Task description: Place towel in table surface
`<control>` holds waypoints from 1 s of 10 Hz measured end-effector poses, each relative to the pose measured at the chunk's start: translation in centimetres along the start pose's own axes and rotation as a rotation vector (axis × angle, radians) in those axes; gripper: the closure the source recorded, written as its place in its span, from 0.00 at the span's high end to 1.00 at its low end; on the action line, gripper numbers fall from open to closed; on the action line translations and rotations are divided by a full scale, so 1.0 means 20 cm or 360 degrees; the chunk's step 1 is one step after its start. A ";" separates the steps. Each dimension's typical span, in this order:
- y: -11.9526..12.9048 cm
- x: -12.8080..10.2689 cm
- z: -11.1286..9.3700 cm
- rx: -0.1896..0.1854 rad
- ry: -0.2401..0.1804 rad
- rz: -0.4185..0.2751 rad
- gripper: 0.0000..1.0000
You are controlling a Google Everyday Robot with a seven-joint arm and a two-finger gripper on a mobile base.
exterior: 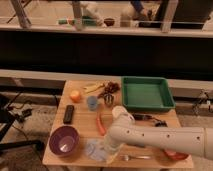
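Note:
The towel (pixel 94 149), a pale grey-blue wrinkled cloth, lies on the table surface (pixel 82 126) near its front edge, just right of the purple bowl (pixel 64 140). My white arm reaches in from the right, and my gripper (pixel 108 148) sits down at the towel's right edge, touching or partly covering it. The arm's wrist hides the gripper's tips and part of the cloth.
A green tray (pixel 146 93) stands at the back right. A black remote (pixel 68 114), an orange (pixel 75 95), a blue cup (pixel 92 102), a small metal cup (pixel 108 100) and an orange-red stick (pixel 101 125) lie mid-table. A fork (pixel 132 157) lies by the front edge.

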 end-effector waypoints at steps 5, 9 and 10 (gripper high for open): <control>0.00 0.00 0.00 0.0006 -0.0001 -0.0023 0.18; 0.00 -0.05 -0.08 0.0034 -0.0029 -0.0059 0.18; 0.00 -0.05 -0.09 0.0031 -0.0033 -0.0063 0.18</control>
